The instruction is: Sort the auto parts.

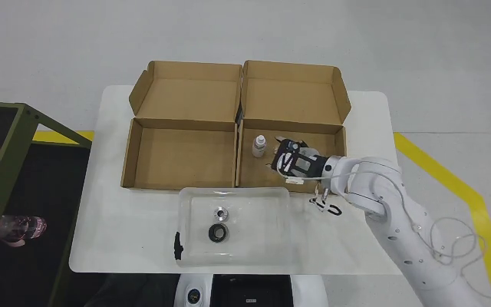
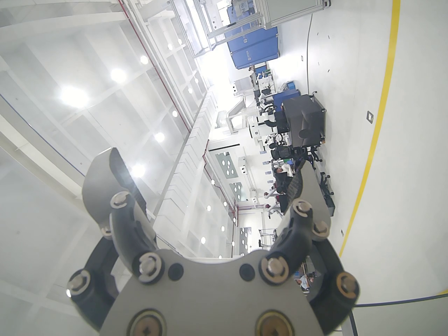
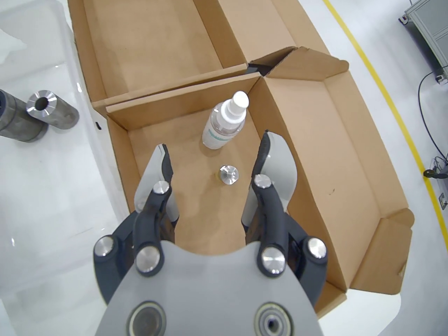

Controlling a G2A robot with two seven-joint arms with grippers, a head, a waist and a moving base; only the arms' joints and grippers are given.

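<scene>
left gripper point(image 2: 206, 166): tilted up toward the hall ceiling; jaws spread, nothing between them.

counter point(image 1: 107, 222): white, bearing two boxes and a tray.

left cardboard box point(image 1: 184, 157): on the far left part of the counter, lid folded back, its side wall against the box to its right.

clear tray point(image 1: 261, 230): at the counter's near edge, just in front of where the two boxes meet. it holds two auto parts: a bright steel sleeve point(image 1: 222, 212) point(image 3: 52, 110) with a bored centre, and just beside it, nearer the robot, a darker bushing point(image 1: 218, 233) point(image 3: 17, 120).

right cardboard box point(image 1: 326, 142): lid folded back. a spray bottle point(image 1: 260, 146) point(image 3: 225, 125) stands upright at its left end, white cap on top. a small round silver part point(image 3: 228, 173) sits on the box floor near the bottle, apart from it.

right gripper point(image 1: 278, 161) point(image 3: 214, 153): above the right box's floor, jaws spread and holding nothing. the small silver part lies below the gap, clear of both fingers.
</scene>
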